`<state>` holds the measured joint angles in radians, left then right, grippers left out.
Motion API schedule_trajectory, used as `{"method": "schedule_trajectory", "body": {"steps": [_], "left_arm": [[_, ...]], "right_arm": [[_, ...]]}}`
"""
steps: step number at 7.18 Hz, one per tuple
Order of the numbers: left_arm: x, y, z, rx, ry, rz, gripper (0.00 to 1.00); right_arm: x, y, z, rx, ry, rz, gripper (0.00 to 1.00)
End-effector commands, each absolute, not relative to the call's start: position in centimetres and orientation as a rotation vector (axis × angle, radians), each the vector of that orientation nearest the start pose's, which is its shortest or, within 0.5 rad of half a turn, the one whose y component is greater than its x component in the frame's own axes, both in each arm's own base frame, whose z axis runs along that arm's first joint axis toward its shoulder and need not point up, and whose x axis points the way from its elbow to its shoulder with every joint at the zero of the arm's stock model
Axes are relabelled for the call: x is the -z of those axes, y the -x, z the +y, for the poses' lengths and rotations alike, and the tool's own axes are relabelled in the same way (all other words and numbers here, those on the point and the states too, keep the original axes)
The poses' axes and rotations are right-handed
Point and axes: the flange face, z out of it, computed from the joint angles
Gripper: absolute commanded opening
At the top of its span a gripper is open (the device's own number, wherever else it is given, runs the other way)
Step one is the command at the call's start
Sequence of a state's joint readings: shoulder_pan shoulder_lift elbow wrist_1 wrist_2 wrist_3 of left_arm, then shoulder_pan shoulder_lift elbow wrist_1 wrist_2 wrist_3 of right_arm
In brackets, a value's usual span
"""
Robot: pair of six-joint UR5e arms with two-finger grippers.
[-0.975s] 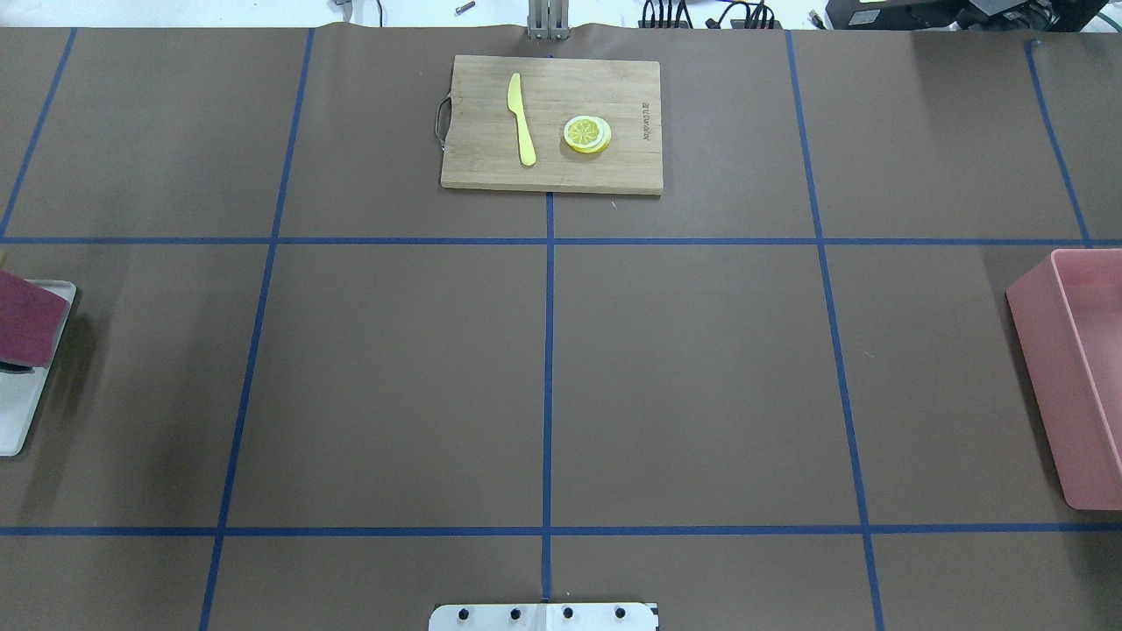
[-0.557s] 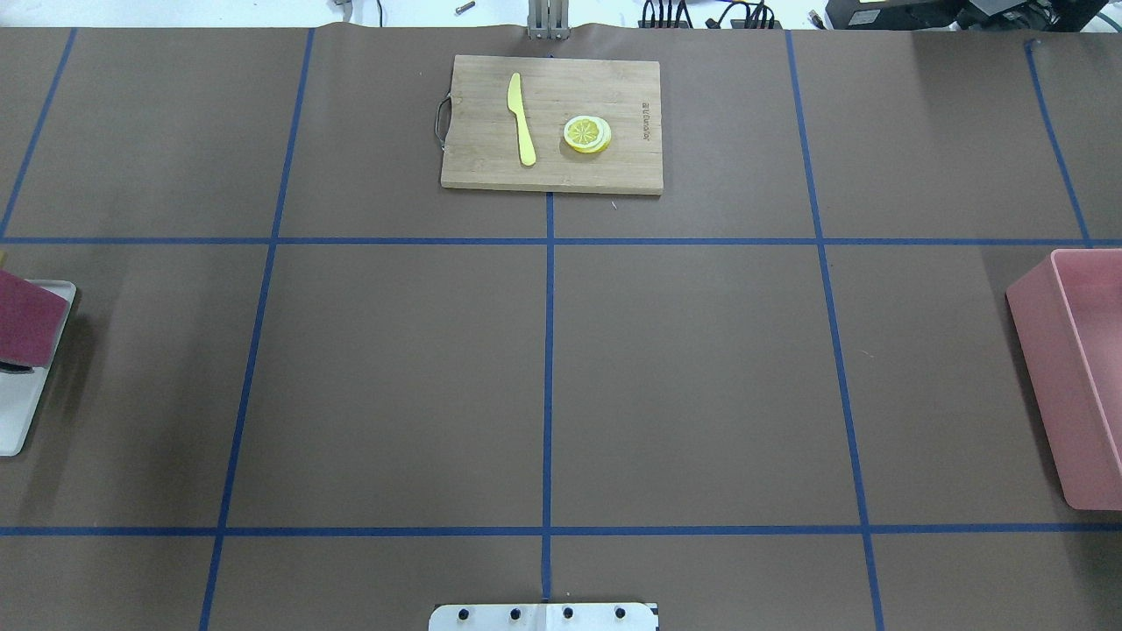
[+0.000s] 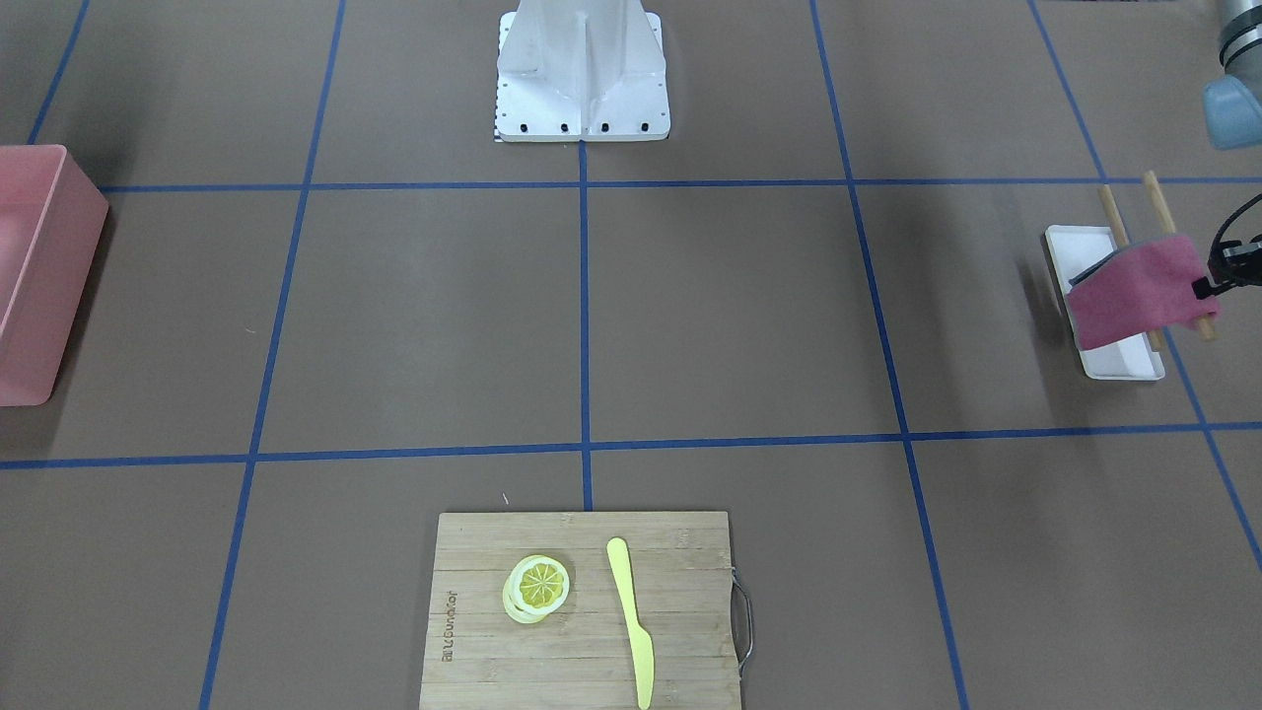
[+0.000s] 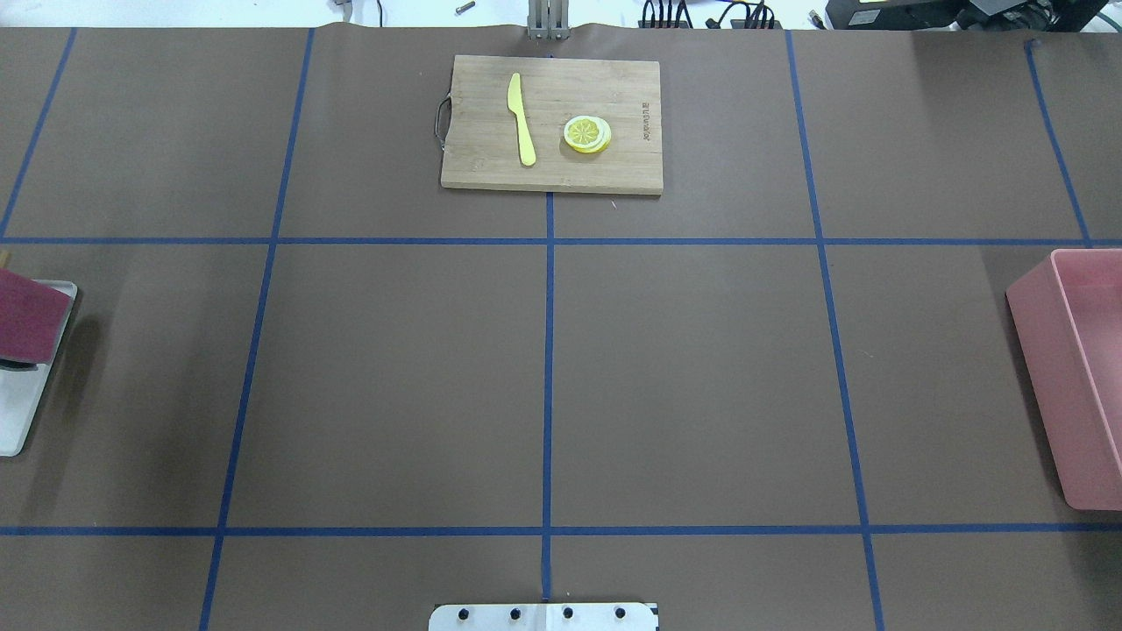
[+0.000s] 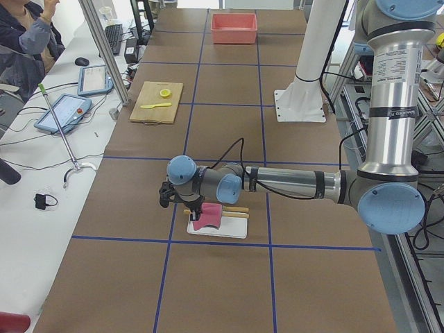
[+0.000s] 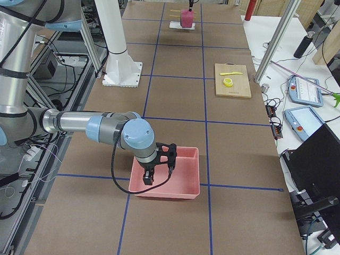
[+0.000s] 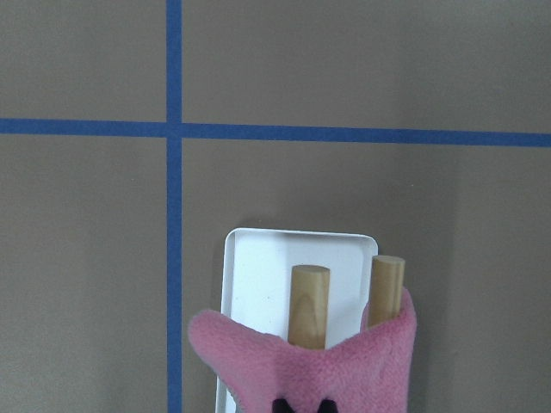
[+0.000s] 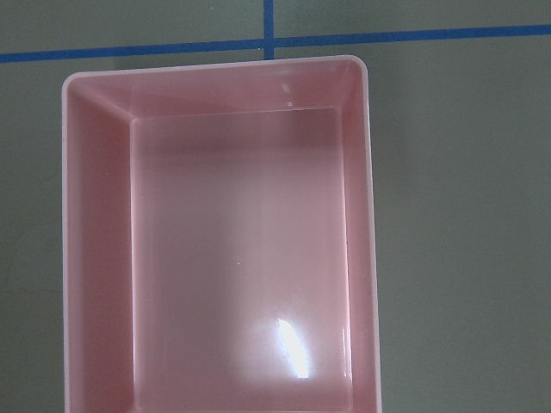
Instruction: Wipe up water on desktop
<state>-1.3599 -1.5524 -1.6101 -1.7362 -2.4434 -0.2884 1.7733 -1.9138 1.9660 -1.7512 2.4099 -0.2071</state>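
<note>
The brown desktop point(image 4: 684, 386) with blue tape lines shows no water that I can make out. A pink cloth point(image 3: 1134, 296) drapes over two wooden dowels point(image 7: 308, 305) above a white tray point(image 3: 1119, 363) at my far left. My left gripper point(image 3: 1205, 288) is at the cloth's outer edge. In the left wrist view its dark fingertips point(image 7: 280, 403) pinch the cloth point(image 7: 327, 370), so it is shut on it. My right gripper point(image 6: 158, 169) hangs over the pink bin point(image 6: 183, 183); I cannot tell whether it is open or shut.
A bamboo cutting board point(image 4: 552, 123) at the far middle carries a yellow knife point(image 4: 521, 118) and lemon slices point(image 4: 587, 134). The pink bin point(image 4: 1043, 350) sits at the right edge. The white robot base point(image 3: 582, 79) stands at the near middle.
The pink cloth has shifted slightly away from the left edge, and the shadow beside the tray has grown. Nothing else has moved.
</note>
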Motion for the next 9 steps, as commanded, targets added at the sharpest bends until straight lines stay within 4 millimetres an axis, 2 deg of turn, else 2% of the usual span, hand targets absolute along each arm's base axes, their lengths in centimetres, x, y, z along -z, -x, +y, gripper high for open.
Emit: {"method": "schedule_trajectory", "body": {"steps": [1, 2, 3, 4, 5, 6, 7, 8, 9], "left_arm": [[-61.2, -4.9, -49.6, -0.017, 0.037, 0.906, 0.0], [-59.8, -5.0, -49.4, -0.022, 0.043, 0.95, 0.0], [-57.2, -5.0, -49.5, -0.025, 0.036, 0.957, 0.0], [-52.6, -5.2, -50.3, -0.028, 0.025, 0.959, 0.0], [-49.2, -5.3, -50.9, -0.028, 0.003, 0.971, 0.0], [-45.0, -6.0, -52.6, 0.017, -0.013, 1.005, 0.0], [-40.7, -8.2, -53.9, 0.03, -0.019, 1.026, 0.0], [-35.6, -11.5, -54.3, 0.037, -0.014, 1.056, 0.0], [-28.6, -16.0, -54.0, 0.073, 0.014, 1.098, 0.0]], "right_arm": [[-61.8, -12.6, -32.2, -0.048, -0.058, -0.845, 1.0], [-61.4, -12.7, -32.4, -0.037, -0.082, -0.841, 1.0], [-60.9, -12.7, -32.8, -0.013, -0.131, -0.83, 1.0], [-60.8, -12.6, -32.9, -0.004, -0.14, -0.831, 1.0], [-60.6, -12.5, -33.0, -0.002, -0.144, -0.836, 1.0], [-60.1, -12.0, -33.2, 0.016, -0.15, -0.84, 1.0], [-59.1, -11.3, -33.8, 0.064, -0.201, -0.832, 1.0], [-58.7, -10.6, -34.2, 0.099, -0.23, -0.827, 1.0], [-58.0, -9.8, -34.7, 0.123, -0.246, -0.831, 1.0]]}}
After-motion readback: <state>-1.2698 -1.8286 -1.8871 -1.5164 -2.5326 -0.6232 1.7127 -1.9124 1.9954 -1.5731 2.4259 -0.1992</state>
